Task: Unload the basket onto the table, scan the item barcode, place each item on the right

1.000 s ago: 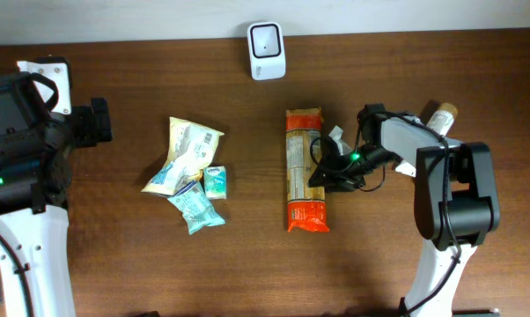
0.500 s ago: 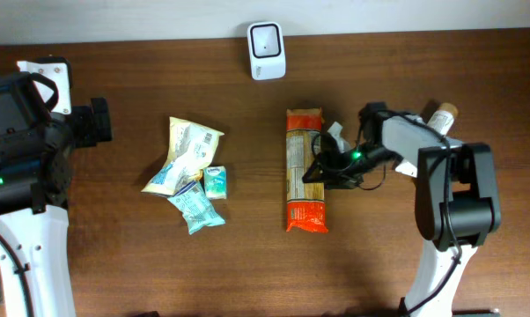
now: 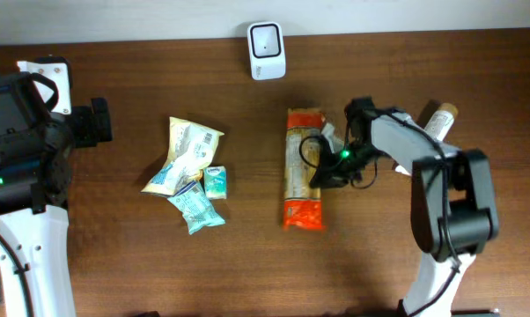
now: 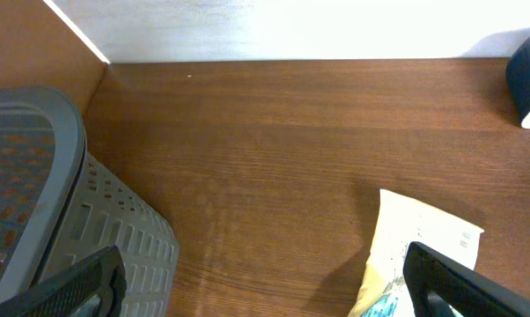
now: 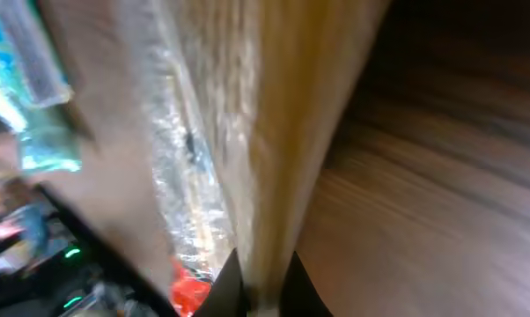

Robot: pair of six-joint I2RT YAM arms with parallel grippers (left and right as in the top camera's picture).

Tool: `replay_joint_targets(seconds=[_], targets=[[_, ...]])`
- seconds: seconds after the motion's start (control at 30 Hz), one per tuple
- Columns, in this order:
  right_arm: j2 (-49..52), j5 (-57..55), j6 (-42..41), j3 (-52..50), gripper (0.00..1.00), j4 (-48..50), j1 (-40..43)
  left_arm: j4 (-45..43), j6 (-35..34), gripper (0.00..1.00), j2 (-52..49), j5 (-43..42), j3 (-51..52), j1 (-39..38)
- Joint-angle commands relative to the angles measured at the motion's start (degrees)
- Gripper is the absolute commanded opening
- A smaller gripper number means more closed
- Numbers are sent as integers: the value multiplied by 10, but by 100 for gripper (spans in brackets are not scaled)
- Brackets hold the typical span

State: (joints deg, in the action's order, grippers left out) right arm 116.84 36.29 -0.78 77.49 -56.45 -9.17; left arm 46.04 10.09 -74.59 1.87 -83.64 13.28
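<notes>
A long clear pasta packet [image 3: 298, 176] with orange ends lies in the middle of the table, lifted slightly along its right side. My right gripper [image 3: 323, 171] is shut on that right edge. In the right wrist view the two dark fingertips [image 5: 228, 283] pinch the packet's thin seam [image 5: 274, 158], and my right gripper [image 5: 258, 298] sits low in the frame. The white barcode scanner [image 3: 267, 50] stands at the table's back edge, apart from the packet. My left gripper [image 4: 261, 283] hangs open over bare wood at the far left [image 3: 96, 123], holding nothing.
A yellow-white snack bag [image 3: 191, 148], a small green box [image 3: 215, 181] and a blue packet [image 3: 197, 209] lie left of centre. A bottle [image 3: 441, 115] rests at the right behind the right arm. A grey basket [image 4: 45, 202] stands beside the left gripper.
The right gripper has closed on the packet's right edge. The packet has shifted a little left and tilted, and the right arm's wrist has moved toward the back. The left arm stays still.
</notes>
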Motion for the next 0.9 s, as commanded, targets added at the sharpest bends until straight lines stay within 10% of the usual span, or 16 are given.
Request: replay_joint_targets(seconds=[0.0,0.23,0.43,0.87], targets=[[-83,-225,-51,75,4,-40,-55,-1,7,99,0,-6,-6,3],[-42,-490,-92,93,8,-61,-256,-1,7,99,0,-7,-6,3],[-20,-426,-103,93,69,-44,-252,-1,7,99,0,-7,-6,3],[-19,-368,-76,39,86,4,-239,-1,7,99,0,-7,-6,3]])
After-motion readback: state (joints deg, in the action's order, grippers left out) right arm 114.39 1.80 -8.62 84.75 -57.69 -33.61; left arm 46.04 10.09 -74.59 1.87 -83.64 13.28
